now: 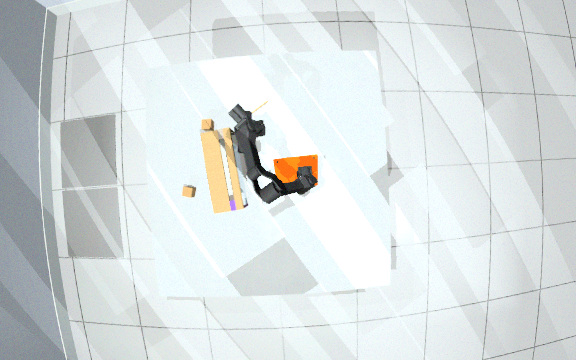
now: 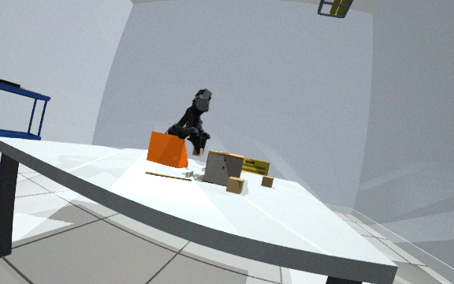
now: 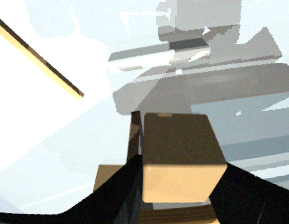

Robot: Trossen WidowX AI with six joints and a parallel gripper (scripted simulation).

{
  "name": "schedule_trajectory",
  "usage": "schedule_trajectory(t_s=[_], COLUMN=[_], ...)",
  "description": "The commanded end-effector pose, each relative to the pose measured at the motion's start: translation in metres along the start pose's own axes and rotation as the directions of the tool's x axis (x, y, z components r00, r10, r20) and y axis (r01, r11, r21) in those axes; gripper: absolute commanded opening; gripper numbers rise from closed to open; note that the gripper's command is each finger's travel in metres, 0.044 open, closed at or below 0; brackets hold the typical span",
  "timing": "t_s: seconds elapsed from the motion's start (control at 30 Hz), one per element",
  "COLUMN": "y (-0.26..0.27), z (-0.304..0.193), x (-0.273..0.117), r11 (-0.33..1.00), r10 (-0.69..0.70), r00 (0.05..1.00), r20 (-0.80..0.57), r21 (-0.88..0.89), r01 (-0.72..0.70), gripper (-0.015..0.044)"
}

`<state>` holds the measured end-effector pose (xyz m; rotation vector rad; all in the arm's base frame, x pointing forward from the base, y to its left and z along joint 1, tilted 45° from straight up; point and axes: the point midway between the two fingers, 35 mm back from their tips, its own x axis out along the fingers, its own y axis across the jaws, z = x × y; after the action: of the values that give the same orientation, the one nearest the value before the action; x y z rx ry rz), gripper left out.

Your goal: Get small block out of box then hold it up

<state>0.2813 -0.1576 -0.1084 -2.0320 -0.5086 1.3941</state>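
My gripper (image 2: 198, 148) (image 3: 171, 160) is shut on the small wooden block (image 2: 198, 155) (image 3: 182, 145), with a finger on each side of it. The block hangs above the table (image 2: 211, 209), beside the box. The box (image 1: 214, 172) (image 2: 215, 167) stands upright, with its wooden top seen from above in the top view and its grey end facing the exterior camera. A purple patch (image 1: 233, 205) shows at its far end from the gripper. In the top view the arm hides the fingers and the held block.
A loose wooden block (image 1: 207, 124) (image 2: 235, 184) lies by the box's end, another (image 1: 188, 191) (image 2: 267, 181) behind the box. A thin stick (image 1: 260, 107) (image 2: 168, 176) (image 3: 40, 57) lies on the table. An orange panel (image 1: 288, 169) (image 2: 167, 150) stands by the arm's base. A yellow panel (image 2: 255, 166) shows beyond the box.
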Motion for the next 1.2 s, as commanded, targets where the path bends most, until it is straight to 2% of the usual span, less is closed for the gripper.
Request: schedule_trajectory(t_s=[0.0,0.8,1.17], y=[-0.007,-0.053,-0.054], z=[0.001,0.024,0.024], x=[-0.016,-0.082,-0.083], r11=[0.997,0.885,0.879], r10=[0.035,0.212,0.217], r00=[0.999,0.977,0.976], r20=[-0.003,-0.025,-0.025], r21=[0.070,0.430,0.439], r01=[-0.034,-0.181,-0.184], gripper=[0.0000,0.0000,0.0000])
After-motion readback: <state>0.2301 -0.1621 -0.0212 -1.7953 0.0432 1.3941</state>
